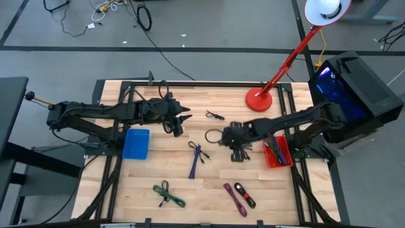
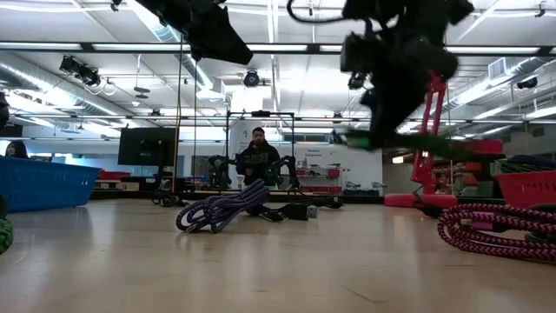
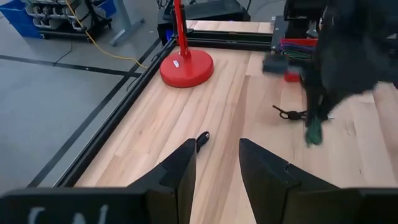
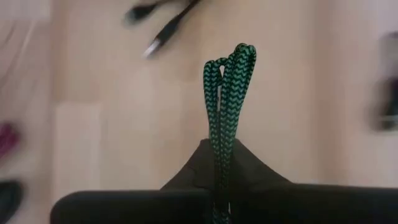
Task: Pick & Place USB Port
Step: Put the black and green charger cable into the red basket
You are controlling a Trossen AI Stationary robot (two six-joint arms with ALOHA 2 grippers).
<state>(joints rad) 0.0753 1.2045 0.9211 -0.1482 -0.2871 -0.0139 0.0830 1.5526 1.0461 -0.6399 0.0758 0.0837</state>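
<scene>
Green braided cable (image 4: 227,93) sitting nearest right wrist camera, right gripper (image 4: 219,163) fingers clamping on its folded loop, carrying it above counter (image 1: 190,196) middle.
Largest risk: loop slipping free mid-carry, thin pinch.
Lesser: dangling end snagging black cable (image 1: 214,135).
Left gripper (image 3: 216,163) hovering, fingers apart.

Wooden table (image 1: 209,190) with blue bin (image 1: 135,144), red lamp base (image 1: 259,100), coiled cables (image 1: 168,194).

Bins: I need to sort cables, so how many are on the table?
2. A blue bin beside the left gripper; a red bin just right of the right gripper. None seems hidden.
</scene>
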